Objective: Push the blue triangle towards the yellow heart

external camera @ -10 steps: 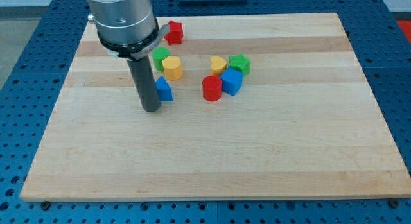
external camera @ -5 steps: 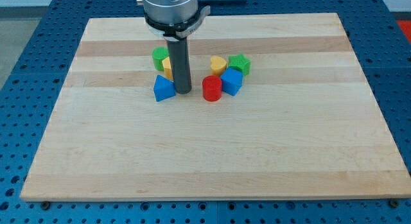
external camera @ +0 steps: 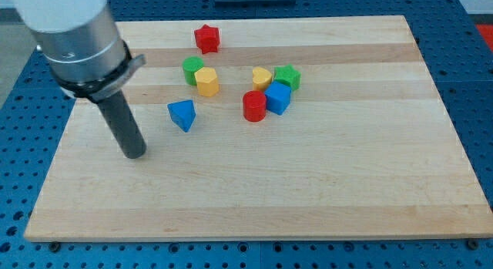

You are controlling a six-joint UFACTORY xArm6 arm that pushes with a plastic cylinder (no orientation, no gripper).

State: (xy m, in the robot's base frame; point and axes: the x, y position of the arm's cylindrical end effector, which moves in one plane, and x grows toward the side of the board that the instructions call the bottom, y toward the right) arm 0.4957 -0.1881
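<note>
- Rod and tip: the dark rod slants down from the grey arm housing at the view's upper left; my tip (external camera: 136, 154) rests on the wooden board (external camera: 308, 200), touching no block and holding nothing, as it has no jaws to open or close.
- Blue triangle (external camera: 182, 114): the landmark for this legend. It lies to the view's right of the tip and slightly toward the view's top, apart from it, with bare board between the two.
- Yellow hexagon block (external camera: 206, 82): toward the view's top and a little right of the blue triangle, near but not touching it.
- Green block (external camera: 192, 68): just beyond the yellow hexagon block, touching it, farther toward the view's top from the blue triangle; its shape is unclear.
- Red star (external camera: 206, 38): well toward the view's top from the blue triangle, standing alone.
- Red cylinder (external camera: 254, 105): to the view's right of the blue triangle, at about the same height.
- Blue cube (external camera: 277, 99): right of the blue triangle, just beyond the red cylinder, against it.
- Yellow heart (external camera: 262, 76): up and to the right of the blue triangle, well apart, behind the red cylinder and blue cube.
- Green star (external camera: 288, 76): farthest right of the blue triangle, beside the yellow heart.
</note>
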